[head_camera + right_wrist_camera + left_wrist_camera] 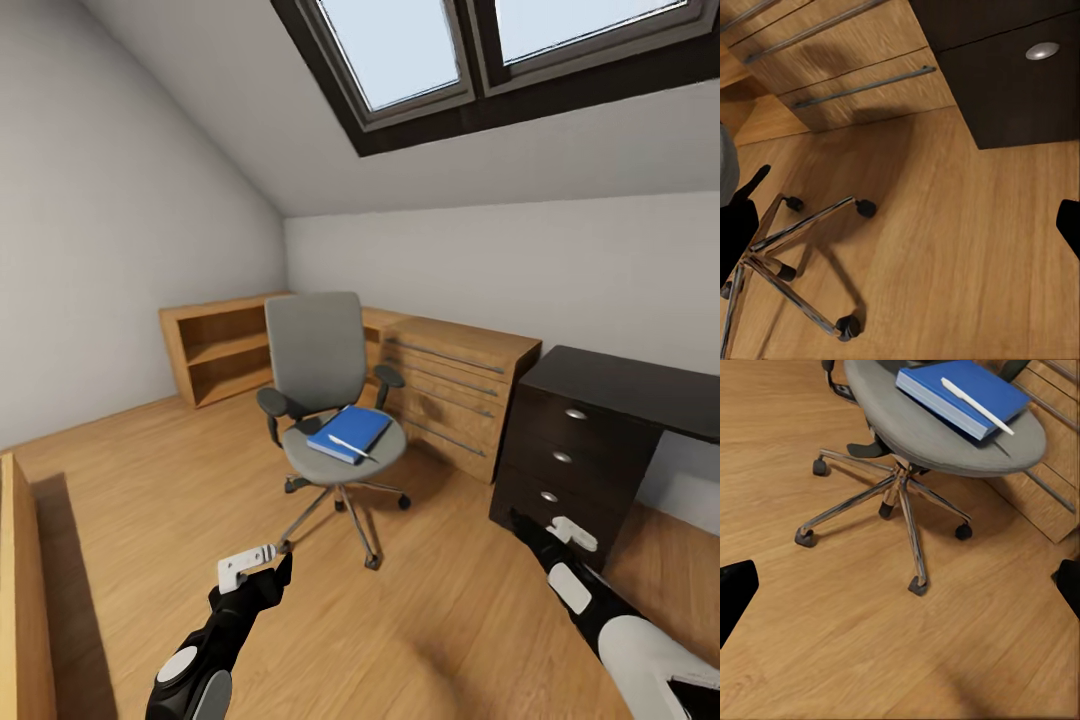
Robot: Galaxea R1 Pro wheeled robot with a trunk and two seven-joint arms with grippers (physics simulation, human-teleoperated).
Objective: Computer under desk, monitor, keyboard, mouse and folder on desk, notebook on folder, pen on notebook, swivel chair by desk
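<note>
Both claws hang low and empty: the left claw (pixel 262 566) at lower left of the head view, the right claw (pixel 548 530) at lower right, each with its jaws spread wide in its wrist view. The chair (pixel 322 400) stands mid-frame, the blue folder (pixel 349 432) on its seat with a white pen (pixel 351 447) lying loose on top. Nudge the chair on its casters and it could roll, or tip the folder so the pen slides off.
</note>
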